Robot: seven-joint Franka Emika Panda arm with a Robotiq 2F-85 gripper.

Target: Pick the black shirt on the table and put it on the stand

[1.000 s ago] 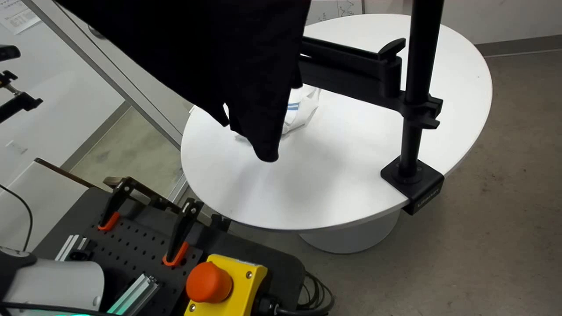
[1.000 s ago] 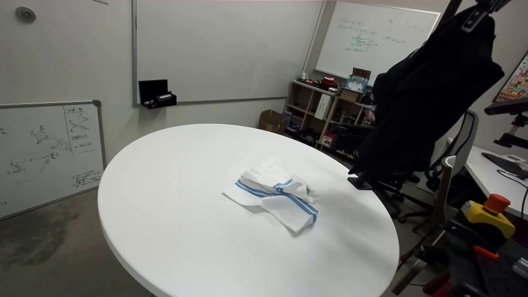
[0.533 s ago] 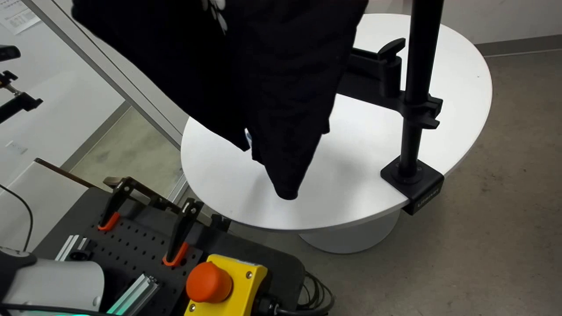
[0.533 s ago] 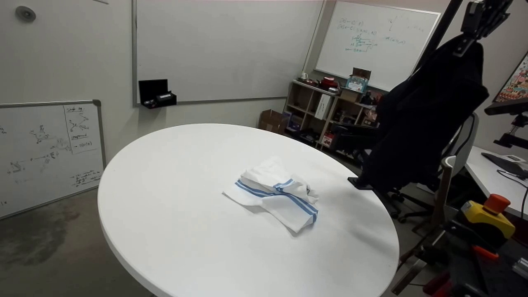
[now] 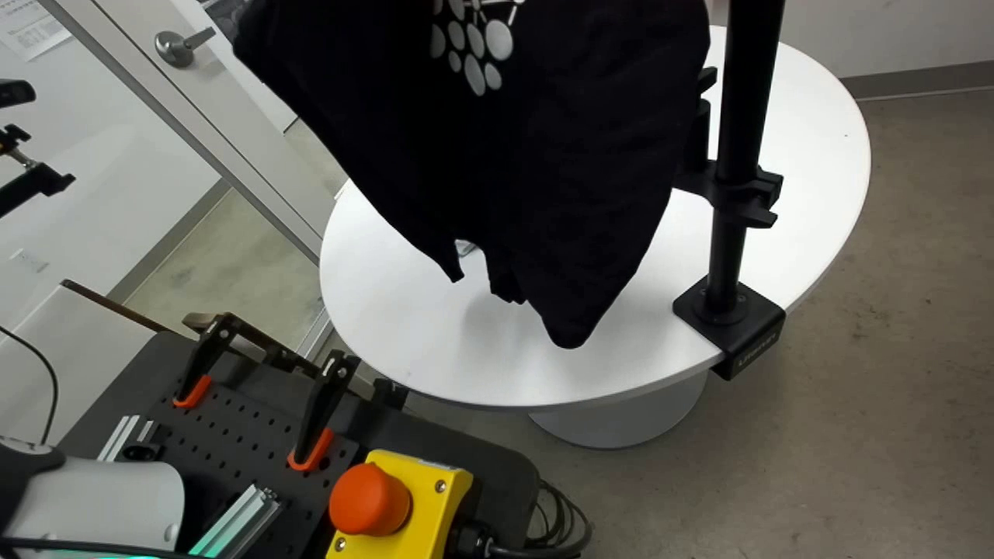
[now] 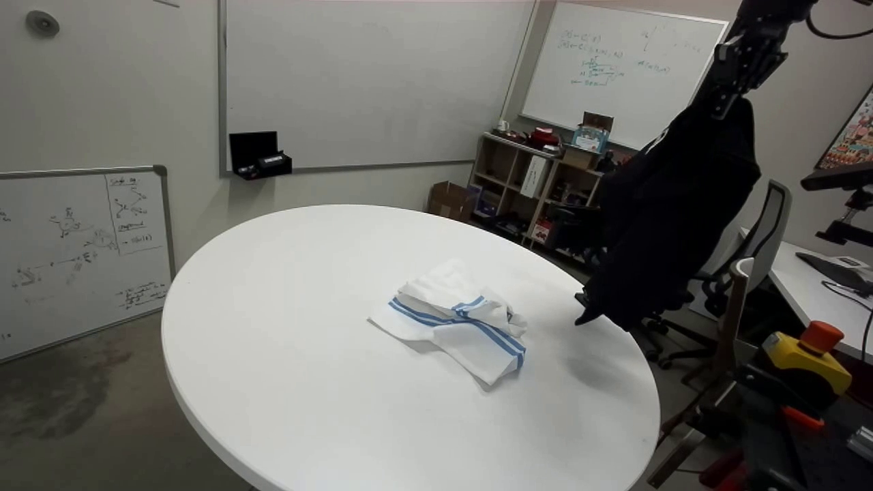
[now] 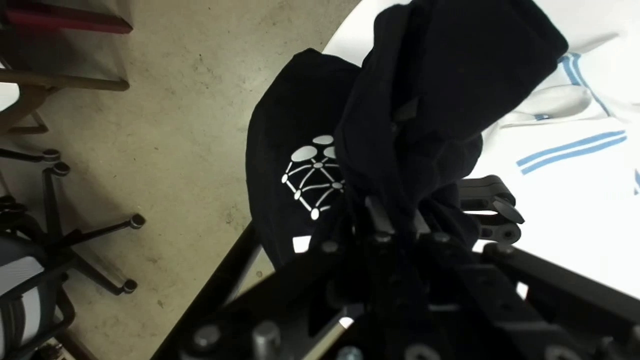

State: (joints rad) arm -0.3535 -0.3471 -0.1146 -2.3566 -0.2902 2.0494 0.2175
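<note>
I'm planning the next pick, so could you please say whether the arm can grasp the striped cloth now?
Probably not yet: the gripper is occupied holding the black shirt, though the striped cloth lies uncovered on the table.

Stand foot (image 5: 734, 341): white letters, too blurry to read.
Left board (image 6: 82, 252): handwriting, too small to read.
Far right board (image 6: 620, 82): green writing, too small.
Paper (image 5: 31, 29): tiny print, can't read.
</note>
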